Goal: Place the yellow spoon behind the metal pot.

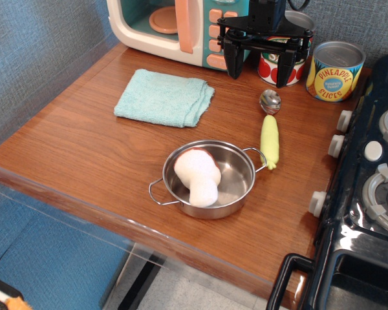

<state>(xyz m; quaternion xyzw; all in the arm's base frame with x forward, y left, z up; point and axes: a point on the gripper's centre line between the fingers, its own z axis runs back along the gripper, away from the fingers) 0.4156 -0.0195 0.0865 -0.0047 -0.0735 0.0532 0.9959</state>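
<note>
The yellow spoon (269, 134) lies flat on the wooden counter, its silver bowl pointing to the back and its handle end close to the metal pot's right loop handle. The metal pot (235, 187) stands near the counter's front with a white and red toy mushroom (198, 175) inside. My gripper (258, 70) hangs open and empty above the counter behind the spoon, in front of the microwave and a can. Its two black fingers (232, 63) are wide apart.
A teal folded cloth (163, 97) lies at the left. A toy microwave (181, 26) stands at the back. A tomato can (275, 63) and a pineapple slices can (335, 71) stand at the back right. A toy stove (368, 194) borders the right.
</note>
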